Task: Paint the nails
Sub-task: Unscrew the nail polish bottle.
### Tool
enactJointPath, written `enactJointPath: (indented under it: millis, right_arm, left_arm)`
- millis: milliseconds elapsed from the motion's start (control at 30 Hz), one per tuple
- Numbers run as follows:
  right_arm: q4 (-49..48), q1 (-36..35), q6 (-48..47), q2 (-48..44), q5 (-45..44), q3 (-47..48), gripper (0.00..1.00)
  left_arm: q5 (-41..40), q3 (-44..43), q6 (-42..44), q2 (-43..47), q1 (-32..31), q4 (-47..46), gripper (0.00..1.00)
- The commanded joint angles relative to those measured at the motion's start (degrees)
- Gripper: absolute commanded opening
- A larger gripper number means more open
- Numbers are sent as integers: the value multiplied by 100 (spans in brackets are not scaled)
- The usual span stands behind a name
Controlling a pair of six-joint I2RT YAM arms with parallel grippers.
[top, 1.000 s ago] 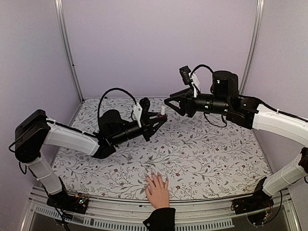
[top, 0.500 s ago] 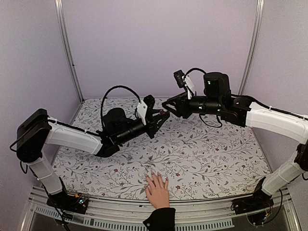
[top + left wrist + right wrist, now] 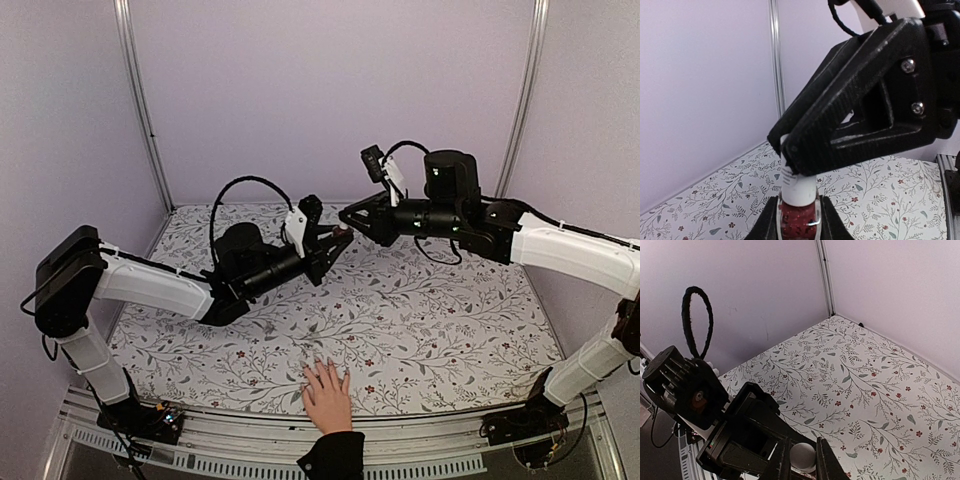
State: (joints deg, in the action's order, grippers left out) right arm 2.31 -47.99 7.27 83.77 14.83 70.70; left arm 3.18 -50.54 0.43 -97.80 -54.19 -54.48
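**A:** How did the table (image 3: 450, 330) look?

**B:** The two arms met in the air above its far half. A hand (image 3: 326, 395) with a black cuff lay flat at the middle of the near edge.

**A:** And the grippers?

**B:** The left gripper (image 3: 337, 240) was clamped tight on the dark-red bottle (image 3: 797, 223). The right gripper (image 3: 347, 214) was pinched on the bottle's white cap (image 3: 798, 187).

**A:** The nails (image 3: 322, 366)?

**B:** They were on that hand's fingertips, well apart from both grippers and too small to make out.

Left arm (image 3: 150, 287) and right arm (image 3: 575, 248) have white shells, black joints, looped black cables (image 3: 696, 289), ribbed black right pincer (image 3: 346, 213), silver screws (image 3: 908, 64).
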Motion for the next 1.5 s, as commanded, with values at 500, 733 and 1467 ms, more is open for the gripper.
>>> enactJointPath:
  millis: [500, 733, 1467]
  right_arm:
    - [255, -93, -1360, -367, 1671, -120, 6]
    - [425, -119, -1874, -443, 2526, -132, 6]
    - [574, -124, -2301, -387, 2772, 30, 27]
  left_arm:
    - [3075, -155, -716, 45, 558, 53, 0]
    - [4477, -135, -756, 187, 585, -113, 0]
    - [5082, -57, -911, 262, 670, -467, 0]
